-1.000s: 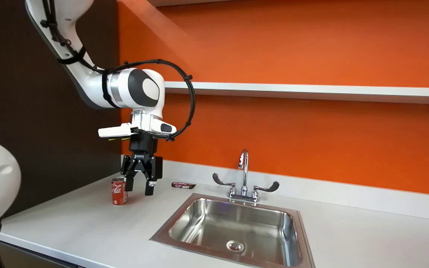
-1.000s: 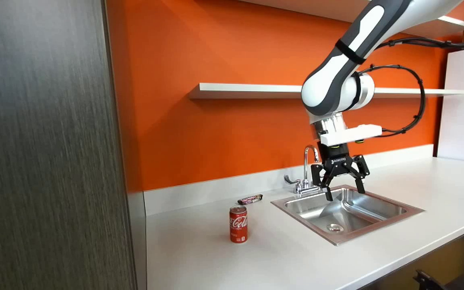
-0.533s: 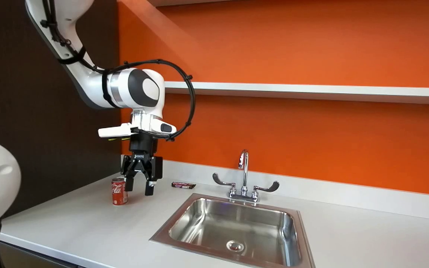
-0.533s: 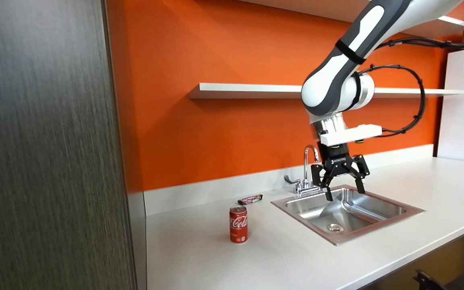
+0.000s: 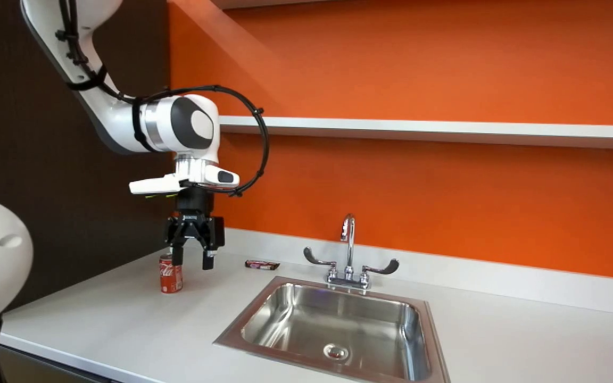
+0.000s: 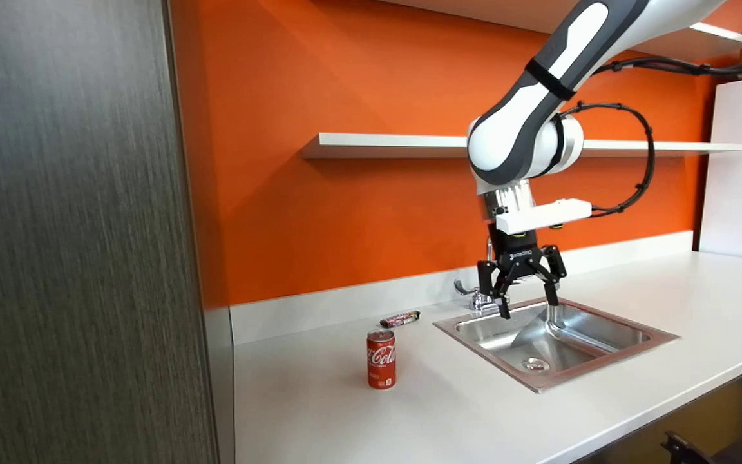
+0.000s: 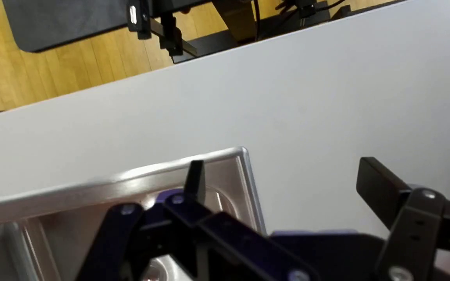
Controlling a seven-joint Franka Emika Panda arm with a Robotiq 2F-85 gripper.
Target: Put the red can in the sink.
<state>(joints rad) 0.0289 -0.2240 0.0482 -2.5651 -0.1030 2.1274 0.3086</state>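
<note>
Line up overhead before going down

Nearest in an exterior view stands the red Coca-Cola can (image 6: pixel 381 361), upright on the white countertop (image 6: pixel 306 406). A wrapped snack bar (image 6: pixel 400 319) lies behind it, near but not touching. Farther off, well apart from the can, hangs the Robotiq gripper (image 6: pixel 529 303), its jaws spread wide with nothing between them. Below is the sink (image 6: pixel 603 359), where the can is due. The wrist view puts one finger (image 7: pixel 195 175) over the sink's corner and the other over the countertop; the can cannot be made out there.

The step looks to be the reach for the can, with the grasp not yet begun. Cross at this height, fingers spread, since a low sweep could tip the can. Centre the gap over the lid, then drop straight so both pads meet the sides together at about mid-height. Whether the can is full is not visible, so squeeze gradually and stop once it is held. For the carry, lift it well above the sink's rim and stay in front of the two-handled faucet (image 5: pixel 349 265) at the back.
</note>
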